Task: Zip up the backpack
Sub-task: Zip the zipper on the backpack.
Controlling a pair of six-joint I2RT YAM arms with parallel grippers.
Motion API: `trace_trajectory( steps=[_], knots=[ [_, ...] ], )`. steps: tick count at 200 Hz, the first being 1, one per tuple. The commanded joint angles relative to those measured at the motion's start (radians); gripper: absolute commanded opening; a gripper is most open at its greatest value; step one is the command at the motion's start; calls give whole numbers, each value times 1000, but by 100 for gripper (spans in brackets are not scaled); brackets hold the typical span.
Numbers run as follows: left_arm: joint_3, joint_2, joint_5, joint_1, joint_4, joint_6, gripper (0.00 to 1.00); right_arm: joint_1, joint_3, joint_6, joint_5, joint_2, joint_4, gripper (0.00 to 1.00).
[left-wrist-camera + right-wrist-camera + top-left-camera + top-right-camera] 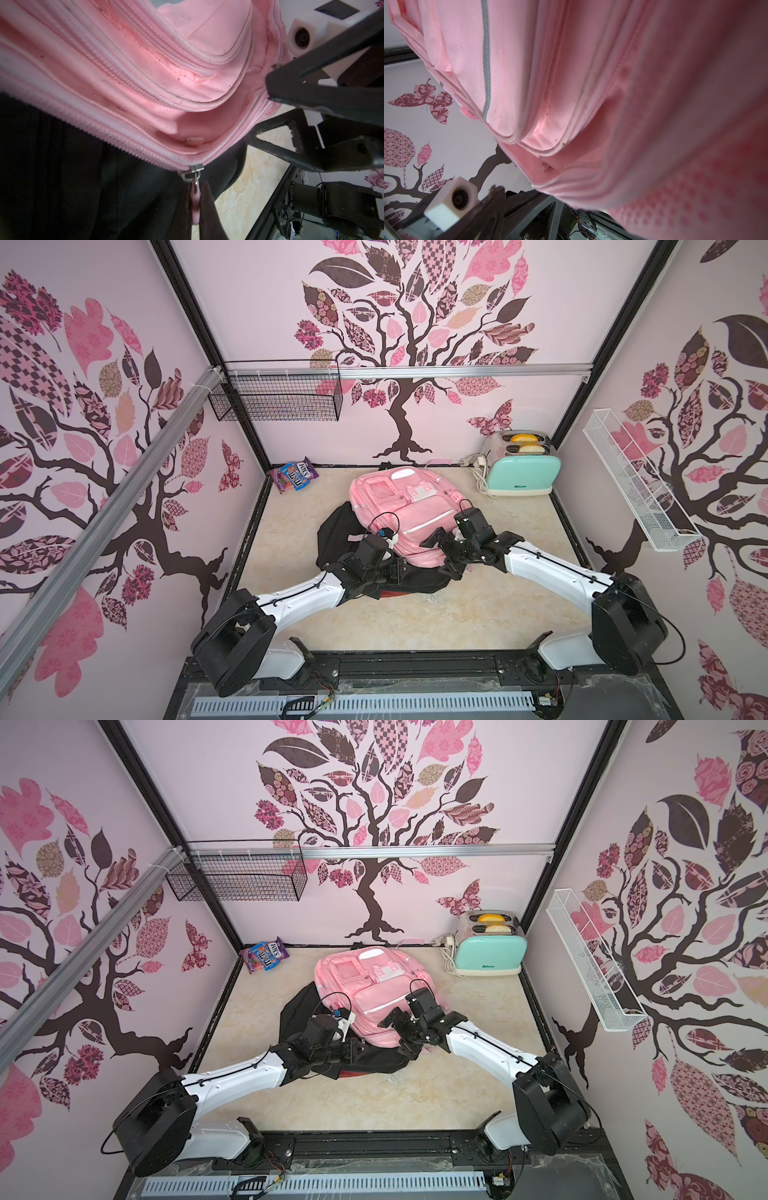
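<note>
The pink backpack (411, 506) lies mid-bench (478, 614), its near end resting on a black bag (338, 526). The left hand (195, 207) is clamped on the zipper pull (195, 197). The right hand (444, 552) stands wide open beside the backpack's near corner, holding nothing. Two rows of teeth spread apart from the slider (192, 172), so the compartment gapes. Most of the zipping seems left, though any closed stretch is hidden.
</note>
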Motion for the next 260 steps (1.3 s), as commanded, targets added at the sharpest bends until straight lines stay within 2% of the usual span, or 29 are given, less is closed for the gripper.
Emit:
trace_trajectory(
  steps=[1, 26, 54, 74, 101, 116, 121, 140, 147, 162, 168, 208, 231, 260],
  knots=[
    [31, -34, 37, -24, 0, 2, 0, 9, -2, 26, -8, 28, 64, 100],
    [48, -52, 44, -27, -16, 10, 0, 9, 12, 16, -12, 48, 93, 97],
    [77, -60, 62, -28, -37, 26, 0, 8, 20, 5, -9, 47, 126, 85],
    [99, -61, 73, -29, -52, 33, 0, 7, 26, -7, -13, 48, 151, 71],
    [145, -71, 76, -30, -82, 46, 0, 3, 37, -25, -24, 54, 165, 41],
    [172, -79, 62, -34, -103, 62, 0, -5, 40, -32, -37, 60, 173, 33],
    [182, -79, 54, -37, -118, 72, 0, -9, 38, -34, -43, 62, 180, 27],
    [214, -79, 39, -41, -154, 93, 0, -23, 41, -47, -60, 64, 188, 22],
    [218, -83, 36, -42, -160, 94, 0, -32, 41, -54, -66, 63, 188, 14],
    [224, -94, 34, -41, -170, 94, 0, -54, 43, -76, -81, 53, 184, 9],
    [225, -99, 31, -41, -175, 93, 0, -67, 44, -89, -84, 47, 172, 0],
    [224, -132, -13, -41, -223, 100, 0, -141, 99, -266, -99, 6, 55, 0],
    [217, -125, -76, -36, -245, 90, 0, -146, 170, -402, -96, 15, -51, 0],
    [211, -83, -73, -3, -263, 82, 0, -148, 195, -480, -86, 24, -104, 0]
  ],
)
